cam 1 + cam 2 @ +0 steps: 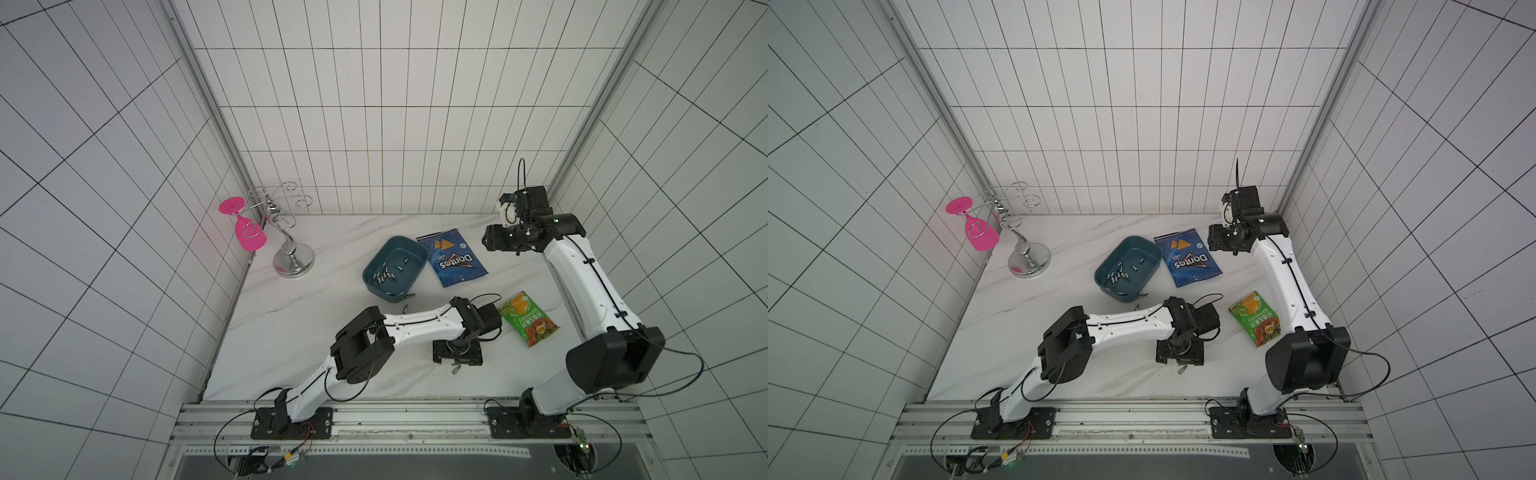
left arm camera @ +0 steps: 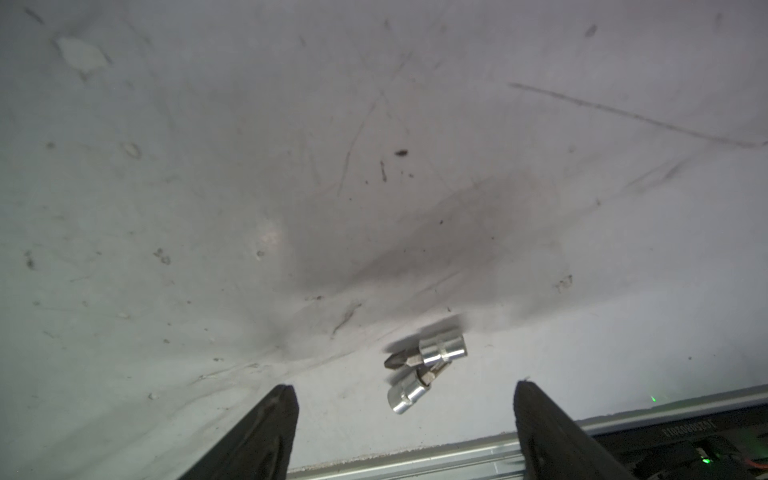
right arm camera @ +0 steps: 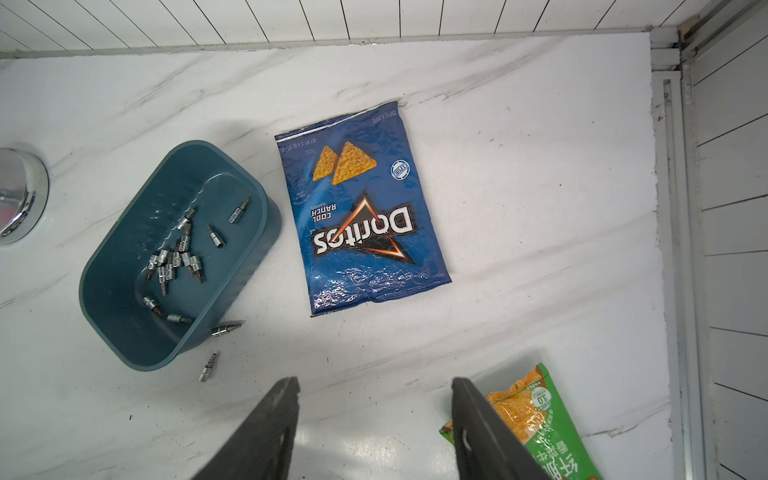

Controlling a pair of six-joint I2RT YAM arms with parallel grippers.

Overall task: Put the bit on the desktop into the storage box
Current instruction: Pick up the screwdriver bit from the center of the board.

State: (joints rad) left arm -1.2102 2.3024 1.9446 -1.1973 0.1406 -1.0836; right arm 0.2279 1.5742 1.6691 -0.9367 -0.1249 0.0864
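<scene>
**Step in hand:** picking up a bit from the desktop [image 3: 519, 208]. The task was judged to be well advanced but unfinished, because bits remained outside the storage box [image 3: 230, 291].

**Gripper state.** The left gripper [image 2: 405, 386] pointed down at the front part of the desktop. Its jaws were spread wide with nothing between the pads, so it was released and not grasping. The right gripper [image 3: 374, 380] hung high over the far right of the work area with its jaws parted and empty.

**Position of the work.** In the left wrist view, two bits lay on the desktop in the lane between the fingers, just ahead of the fingertips and roughly centred. These were the cross-tip bit [image 2: 432, 353] and the second bit [image 2: 409, 392], which touched each other at an angle. Whether the fingertips touched the surface could not be told.

In the right wrist view, a third bit [image 3: 225, 328] lay just beside the outer wall of the storage box. A fourth bit [image 3: 208, 366] lay near it on the desktop. The box already held a cluster of bits and stood well apart from the left gripper.

**Next move (judgement).**
- Descend until the pads bracket one bit across its sleeve, then close.
- The two bits touch, so closing may trap both or flick one aside — select the sleeve that is more square to the pads.
- Lift, carry the bit to the box and release it low over the floor of the box.
</scene>
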